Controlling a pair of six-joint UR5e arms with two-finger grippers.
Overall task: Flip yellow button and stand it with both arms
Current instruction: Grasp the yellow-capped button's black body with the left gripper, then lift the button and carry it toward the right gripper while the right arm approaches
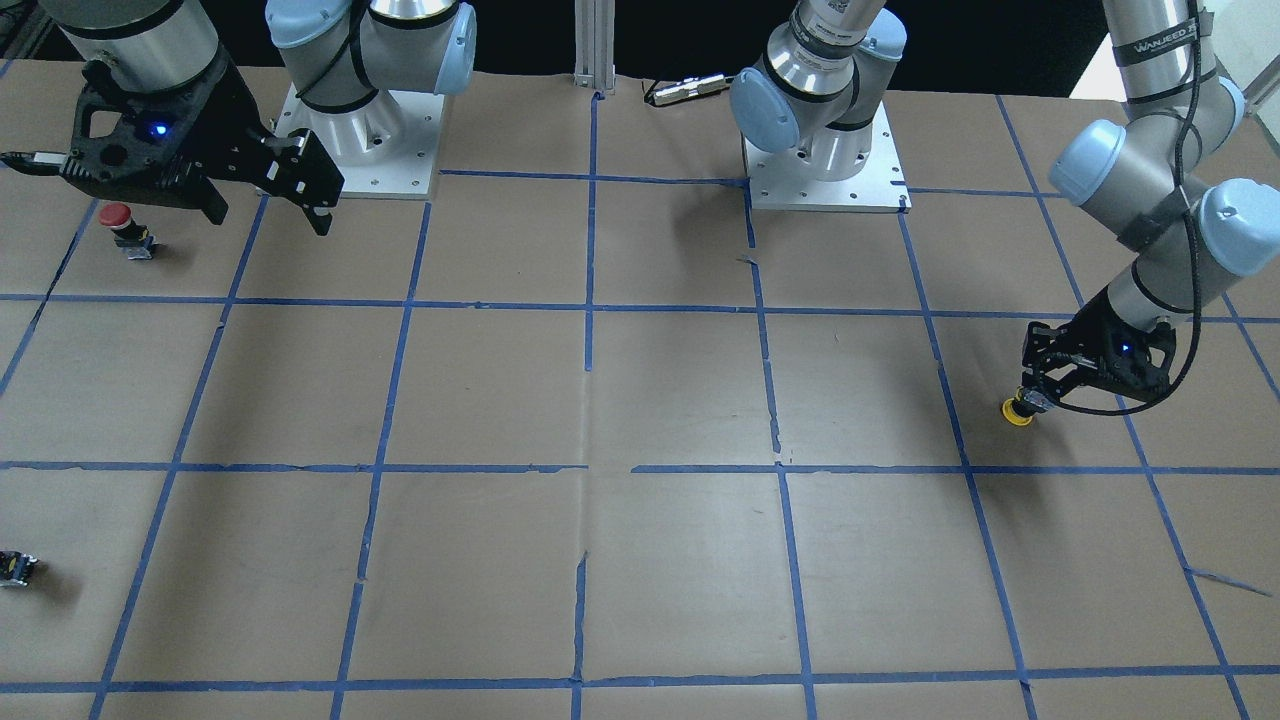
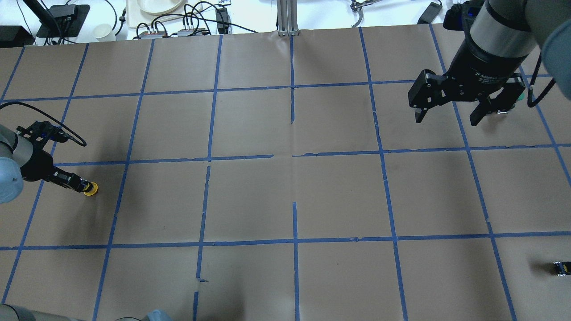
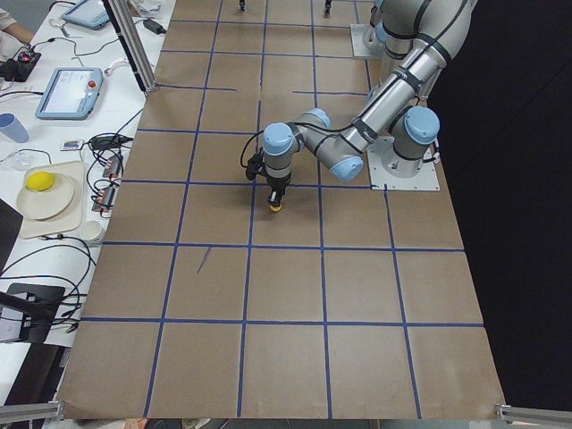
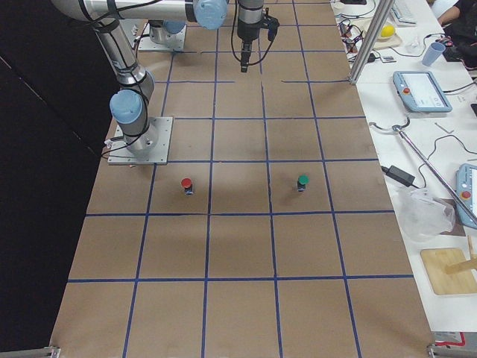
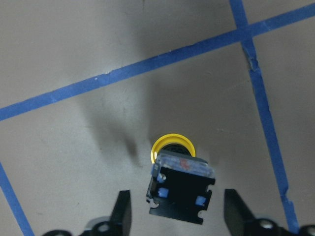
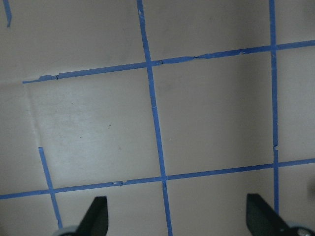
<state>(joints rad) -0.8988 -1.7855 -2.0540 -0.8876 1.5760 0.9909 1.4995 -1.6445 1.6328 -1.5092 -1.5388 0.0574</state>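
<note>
The yellow button [image 5: 180,184] rests cap-down on the brown paper, its yellow cap [image 1: 1017,412] on the table and its dark contact block on top. My left gripper [image 5: 177,204] is low over it. Its fingers [image 5: 122,214] stand on either side of the block and grip it. The button also shows in the overhead view [image 2: 91,189], at the tip of the left gripper [image 2: 80,184]. My right gripper [image 2: 447,117] is open and empty, high above the far side of the table [image 1: 268,218].
A red-capped button [image 1: 118,222] stands below the right gripper, and a green-capped one [image 4: 302,181] stands two squares away. Blue tape lines grid the brown paper [image 2: 294,196].
</note>
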